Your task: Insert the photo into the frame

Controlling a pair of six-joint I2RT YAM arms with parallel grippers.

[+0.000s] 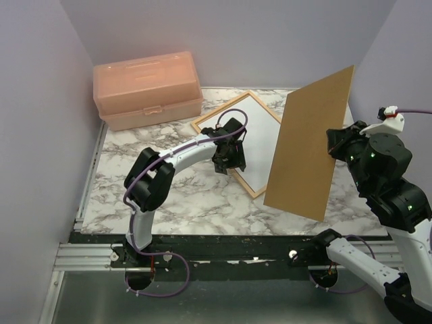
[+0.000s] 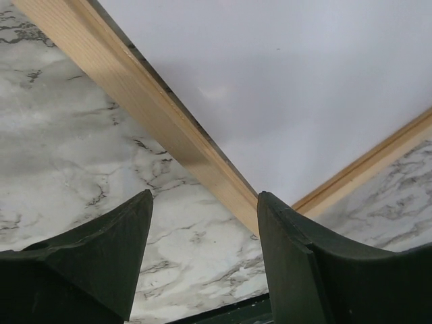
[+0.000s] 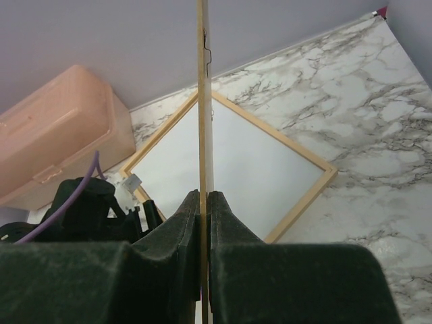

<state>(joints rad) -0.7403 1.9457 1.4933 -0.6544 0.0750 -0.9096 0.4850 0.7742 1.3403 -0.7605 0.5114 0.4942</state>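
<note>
1. The white-backed photo (image 1: 253,135) lay flat inside the rectangular light-wood frame (image 2: 155,108), at the centre of the top view.
2. The left gripper (image 2: 204,202) stood spread astride one smooth bar.
3. The right gripper (image 3: 204,196) pinched the stiff brown board (image 1: 310,142).

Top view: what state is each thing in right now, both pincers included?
frame: lying flat, not gripped.
photo: lying inside the frame, plain white side up.
backing board: held in the air on edge, tilted.
toolbox: lid closed.
left pincer: open, straddling a frame bar, holding nothing.
right pincer: shut on the backing board.
</note>
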